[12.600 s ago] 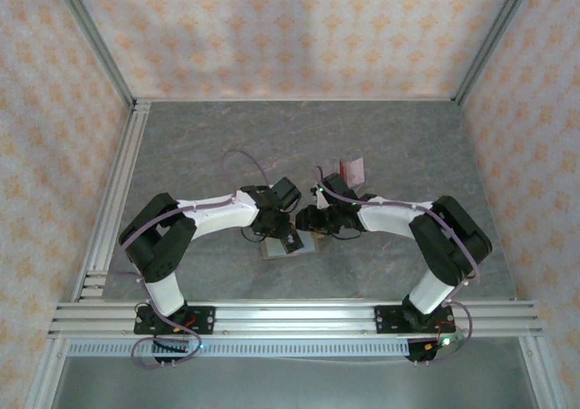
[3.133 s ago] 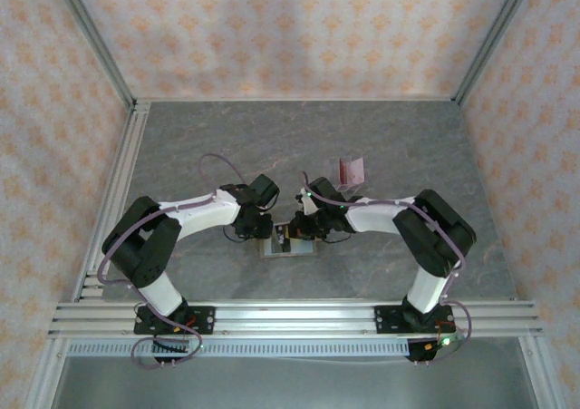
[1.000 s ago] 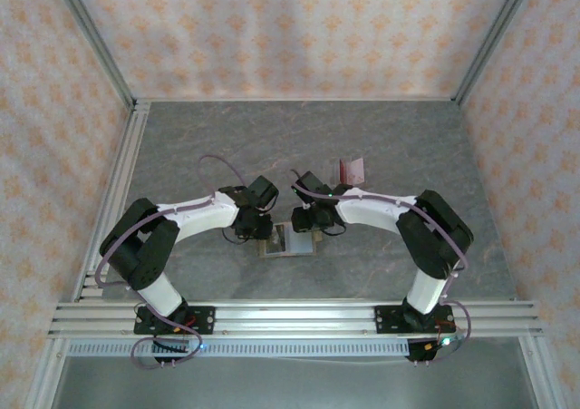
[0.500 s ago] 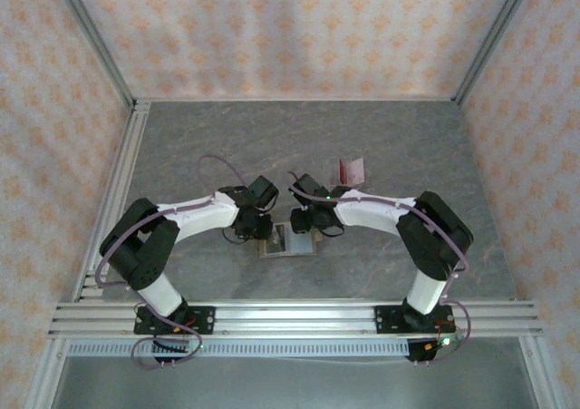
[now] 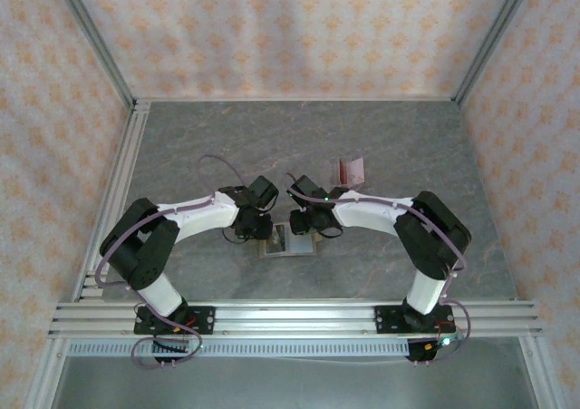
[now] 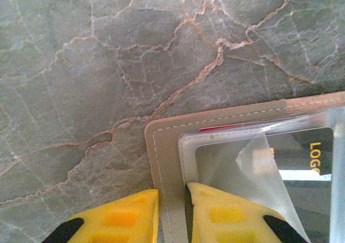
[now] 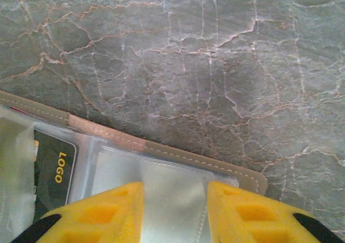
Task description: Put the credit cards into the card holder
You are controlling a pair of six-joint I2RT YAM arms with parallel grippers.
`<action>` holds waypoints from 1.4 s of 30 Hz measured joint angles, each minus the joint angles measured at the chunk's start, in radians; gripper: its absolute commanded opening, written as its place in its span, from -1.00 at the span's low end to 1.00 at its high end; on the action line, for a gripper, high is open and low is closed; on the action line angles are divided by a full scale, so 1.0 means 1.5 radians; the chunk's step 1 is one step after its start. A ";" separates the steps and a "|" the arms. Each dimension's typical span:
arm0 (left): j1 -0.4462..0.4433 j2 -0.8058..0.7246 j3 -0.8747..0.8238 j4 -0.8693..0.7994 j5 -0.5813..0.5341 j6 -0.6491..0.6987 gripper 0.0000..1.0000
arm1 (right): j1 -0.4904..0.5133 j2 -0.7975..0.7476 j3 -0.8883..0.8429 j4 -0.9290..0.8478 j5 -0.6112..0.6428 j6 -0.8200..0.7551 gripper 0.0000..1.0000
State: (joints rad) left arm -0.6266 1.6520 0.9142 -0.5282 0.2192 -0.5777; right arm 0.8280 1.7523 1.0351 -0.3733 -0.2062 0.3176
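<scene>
surface (image 5: 408,137): grey marbled slab, both arms bent in toward the middle of it
card holder (image 6: 161,151): lying open and flat right between the two claws, long axis running claw to claw, clear sleeve (image 7: 113,157) facing up
left claw (image 6: 171,200): narrow, pinched on the card holder's tan border at its own end, so that side looks pinned
right claw (image 7: 173,194): roughly half open, both fingers over the sleeve at the opposite end. Can't tell if it's pressing down or just above it, but nothing's held as far as I can see
credit cards (image 5: 351,168): the dark red ones stand on edge, well apart from the card holder, out beyond the right claw and off to its outer side
logo card (image 6: 315,151): dark one, sits under the sleeve
red sliver (image 6: 226,128): peeking out by the sleeve's edge, too thin to call
my take: the right arm's clearly nearer the cards and its claw is free, but I'd guess the logo card is its job for now, with the left as anchor
</scene>
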 measured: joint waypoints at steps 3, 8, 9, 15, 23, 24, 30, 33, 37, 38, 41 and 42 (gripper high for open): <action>0.000 0.000 0.000 0.000 0.000 0.000 -0.58 | 0.012 0.006 -0.002 0.006 0.018 0.002 -0.39; 0.000 0.000 0.000 0.000 0.000 0.000 -0.58 | 0.049 0.019 -0.003 0.029 0.064 0.015 -0.58; 0.000 0.000 0.000 0.000 0.000 0.000 -0.58 | 0.055 0.021 -0.003 0.033 0.071 0.016 -0.61; 0.000 0.000 0.000 0.000 0.000 0.000 -0.58 | 0.066 0.024 -0.003 0.048 0.087 0.030 -0.87; 0.000 0.000 0.000 0.000 0.000 0.000 -0.58 | 0.069 0.022 0.002 0.042 0.088 0.032 -1.00; 0.000 0.000 0.000 0.000 0.000 0.000 -0.58 | 0.069 0.022 0.004 0.036 0.088 0.032 -1.00; 0.000 0.000 0.000 0.000 0.001 0.000 -0.58 | 0.072 0.016 0.032 -0.015 0.091 0.029 -1.00; 0.000 0.000 0.000 0.000 0.001 -0.003 -0.58 | 0.073 -0.002 0.039 -0.028 0.093 0.027 -1.00; 0.000 0.000 0.000 0.001 0.004 -0.018 -0.58 | 0.073 -0.016 0.061 -0.031 0.082 0.026 -1.00; 0.000 0.000 0.000 0.001 0.005 -0.022 -0.58 | 0.073 -0.016 0.066 -0.030 0.073 0.026 -1.00; 0.000 0.000 -0.002 0.004 0.007 -0.035 -0.57 | 0.074 -0.014 0.073 -0.023 0.043 0.030 -1.00; 0.000 -0.001 -0.004 0.006 0.007 -0.037 -0.58 | 0.074 -0.014 0.073 -0.019 0.035 0.031 -1.00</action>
State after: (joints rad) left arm -0.6262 1.6505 0.9085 -0.5198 0.2298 -0.6334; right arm 0.9394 1.7317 1.1454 -0.4015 -0.1535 0.3634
